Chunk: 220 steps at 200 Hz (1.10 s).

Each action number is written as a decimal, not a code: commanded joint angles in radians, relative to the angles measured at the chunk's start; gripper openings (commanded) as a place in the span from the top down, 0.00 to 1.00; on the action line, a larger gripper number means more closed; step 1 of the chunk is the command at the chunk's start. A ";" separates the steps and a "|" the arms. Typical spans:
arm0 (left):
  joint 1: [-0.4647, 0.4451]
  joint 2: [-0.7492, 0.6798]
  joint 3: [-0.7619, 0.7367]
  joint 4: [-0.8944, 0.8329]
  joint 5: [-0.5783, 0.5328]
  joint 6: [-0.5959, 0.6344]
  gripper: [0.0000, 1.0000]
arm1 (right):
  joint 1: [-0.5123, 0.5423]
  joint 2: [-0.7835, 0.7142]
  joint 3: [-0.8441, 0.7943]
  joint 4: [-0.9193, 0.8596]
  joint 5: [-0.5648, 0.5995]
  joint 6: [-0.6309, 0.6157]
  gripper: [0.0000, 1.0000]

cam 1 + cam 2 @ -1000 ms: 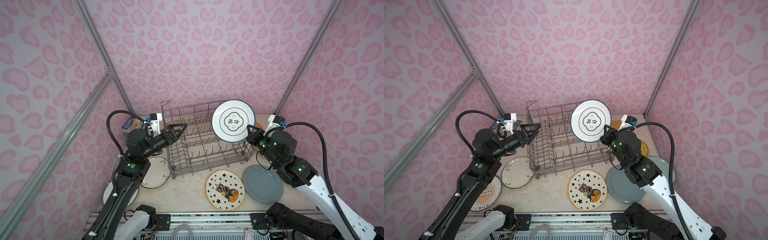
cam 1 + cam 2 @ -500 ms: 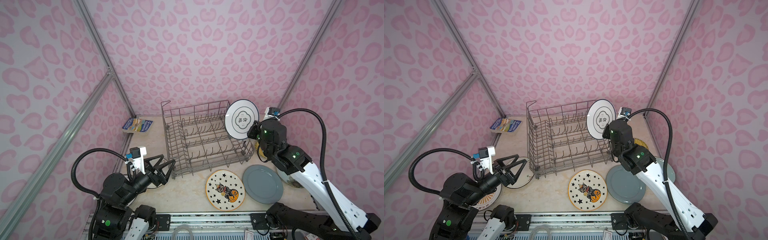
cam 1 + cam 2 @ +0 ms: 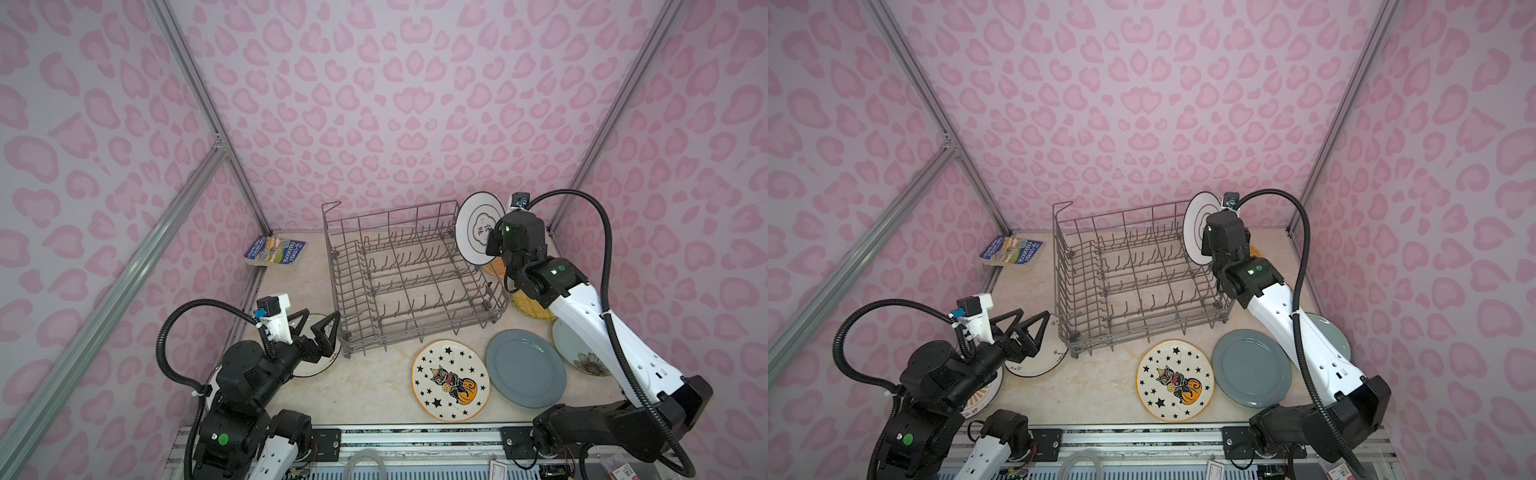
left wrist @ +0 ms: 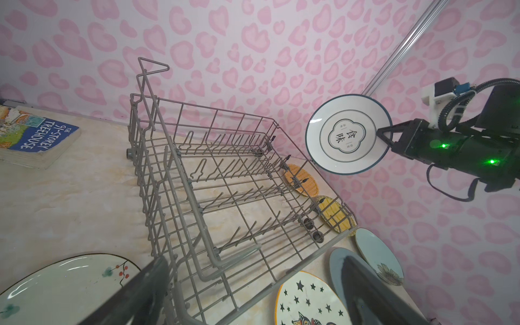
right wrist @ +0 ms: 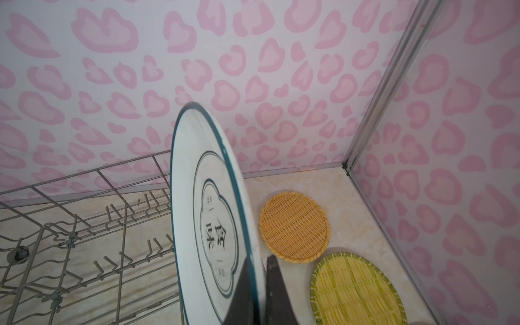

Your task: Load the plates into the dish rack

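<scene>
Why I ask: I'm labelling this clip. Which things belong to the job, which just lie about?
Job: dish rack; white dark-rimmed plate in the right pincer; blossom-painted white plate; cat-and-pumpkin plate; grey-blue plate; pale blue-green plate; orange woven-look plate; yellow woven-look plate.
Lying about: blue paperback book.

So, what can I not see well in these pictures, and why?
Sunburst plate: the left arm covers most of it in both top views.
Orange woven plate: in a top view, nearly all behind the held white plate and the right arm.
Pale blue-green plate: the right arm crosses it in both top views.
Cat plate: cut by the bottom edge, left wrist view.
</scene>
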 commanded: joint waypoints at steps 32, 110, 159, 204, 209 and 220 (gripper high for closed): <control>0.001 0.070 -0.022 0.136 0.066 0.086 0.03 | -0.049 0.127 0.049 0.164 -0.106 -0.103 1.00; 0.001 0.072 -0.116 0.231 0.065 0.081 0.03 | -0.068 0.405 0.295 0.205 -0.081 -0.323 1.00; 0.004 0.071 -0.126 0.250 0.065 0.078 0.03 | -0.079 0.556 0.438 0.177 -0.036 -0.379 1.00; 0.011 0.089 -0.121 0.256 0.082 0.075 0.03 | -0.103 0.620 0.481 0.163 -0.051 -0.388 1.00; 0.013 0.090 -0.122 0.256 0.083 0.074 0.03 | -0.106 0.625 0.481 0.163 -0.055 -0.386 1.00; 0.015 0.091 -0.123 0.257 0.086 0.072 0.03 | -0.109 0.637 0.484 0.163 -0.046 -0.387 1.00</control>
